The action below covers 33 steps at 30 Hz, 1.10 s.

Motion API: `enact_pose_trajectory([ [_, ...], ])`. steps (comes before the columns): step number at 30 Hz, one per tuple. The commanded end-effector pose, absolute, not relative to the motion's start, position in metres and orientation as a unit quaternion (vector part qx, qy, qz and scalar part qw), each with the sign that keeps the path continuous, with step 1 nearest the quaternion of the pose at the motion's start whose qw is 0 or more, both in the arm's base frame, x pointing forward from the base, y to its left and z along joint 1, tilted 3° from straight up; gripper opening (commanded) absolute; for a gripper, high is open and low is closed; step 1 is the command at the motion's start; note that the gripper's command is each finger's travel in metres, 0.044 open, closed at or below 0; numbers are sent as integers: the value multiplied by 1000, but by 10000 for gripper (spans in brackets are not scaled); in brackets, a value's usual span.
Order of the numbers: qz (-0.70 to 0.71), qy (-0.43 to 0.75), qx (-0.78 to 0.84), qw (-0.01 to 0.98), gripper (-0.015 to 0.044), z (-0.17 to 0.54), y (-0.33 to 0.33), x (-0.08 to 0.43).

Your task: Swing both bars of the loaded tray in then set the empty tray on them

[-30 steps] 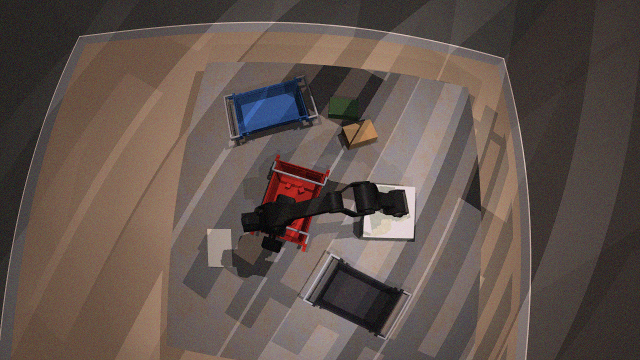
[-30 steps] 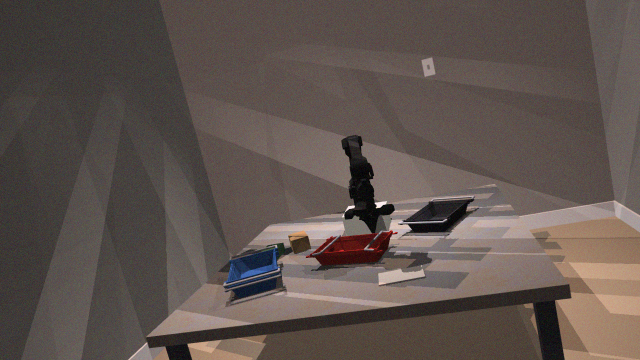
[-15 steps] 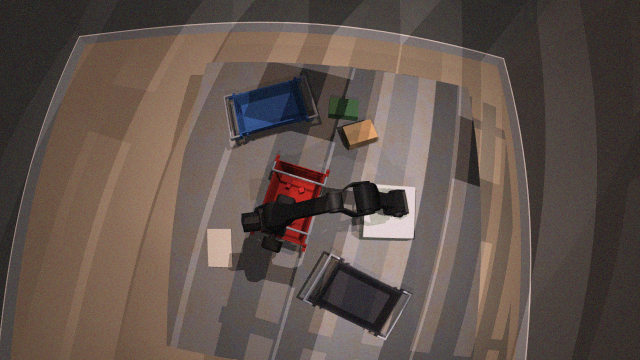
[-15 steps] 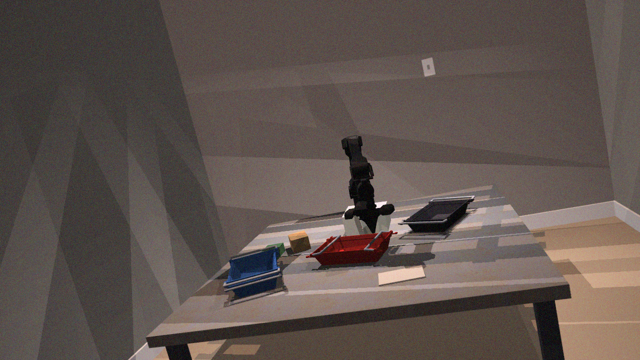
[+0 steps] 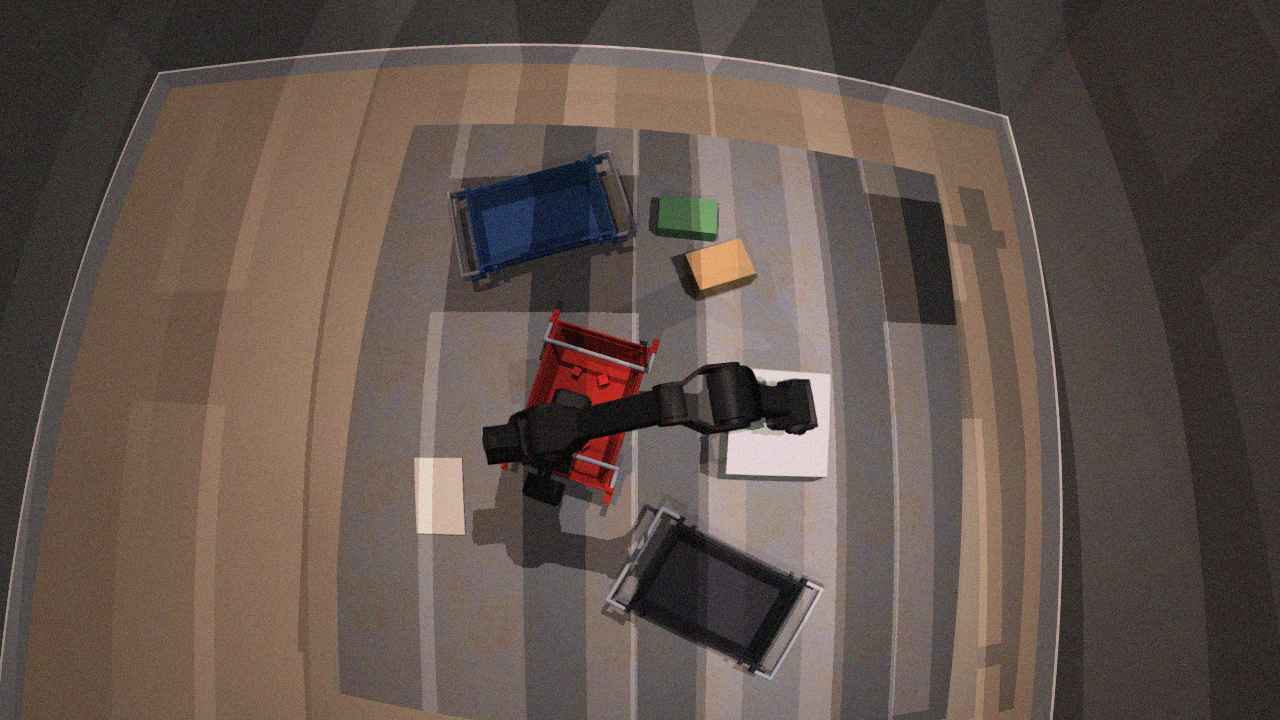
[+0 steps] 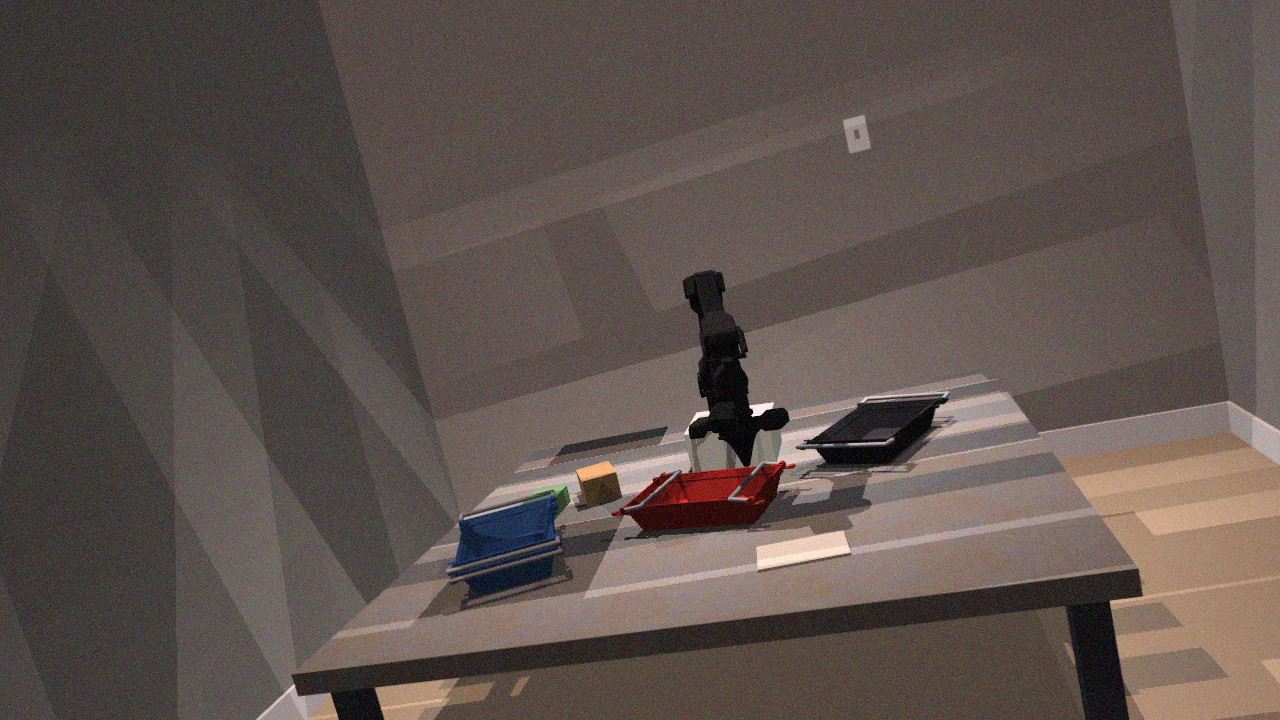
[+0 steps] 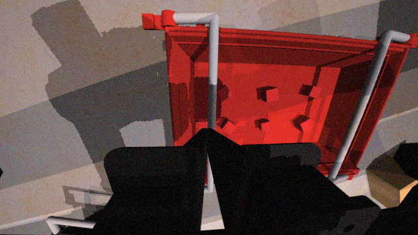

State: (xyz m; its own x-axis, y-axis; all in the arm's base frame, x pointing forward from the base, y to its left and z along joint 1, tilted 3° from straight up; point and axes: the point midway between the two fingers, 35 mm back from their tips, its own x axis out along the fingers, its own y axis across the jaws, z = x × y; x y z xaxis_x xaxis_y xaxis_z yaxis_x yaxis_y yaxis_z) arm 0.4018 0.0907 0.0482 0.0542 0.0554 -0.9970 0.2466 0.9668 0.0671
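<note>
The loaded red tray (image 5: 543, 380) (image 6: 698, 514) (image 7: 294, 37) holds several small red blocks (image 5: 603, 380) (image 7: 272, 94). Its bar on the blue tray's side (image 5: 595, 350) (image 6: 651, 492) (image 7: 359, 112) and its bar on the black tray's side (image 5: 597, 462) (image 6: 751, 480) (image 7: 213, 65) both lie in across its top. My gripper (image 6: 747, 462) (image 7: 206, 132) is shut with nothing held, pointing down, its tips over the black-side bar; whether they touch it is unclear. A blue tray (image 5: 537, 223) (image 6: 510, 573) and a black tray (image 5: 711, 586) (image 6: 854, 452) both look empty, their bars out over their ends.
A green block (image 5: 687, 216) (image 6: 559, 498) and an orange block (image 5: 720, 264) (image 6: 597, 483) (image 7: 385, 186) stand near the blue tray. A white box (image 5: 783, 456) (image 6: 707, 447) is under the arm's base side. A flat cream piece (image 5: 438, 497) (image 6: 802, 549) lies beside the red tray.
</note>
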Motion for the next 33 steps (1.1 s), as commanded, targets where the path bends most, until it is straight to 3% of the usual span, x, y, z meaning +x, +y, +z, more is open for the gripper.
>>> enact_pose_trajectory([
  [1,-67,684,110,718,0,48,91,402],
  [22,-67,684,110,718,0,48,91,402],
  [33,-67,684,110,718,289,78,90,406],
])
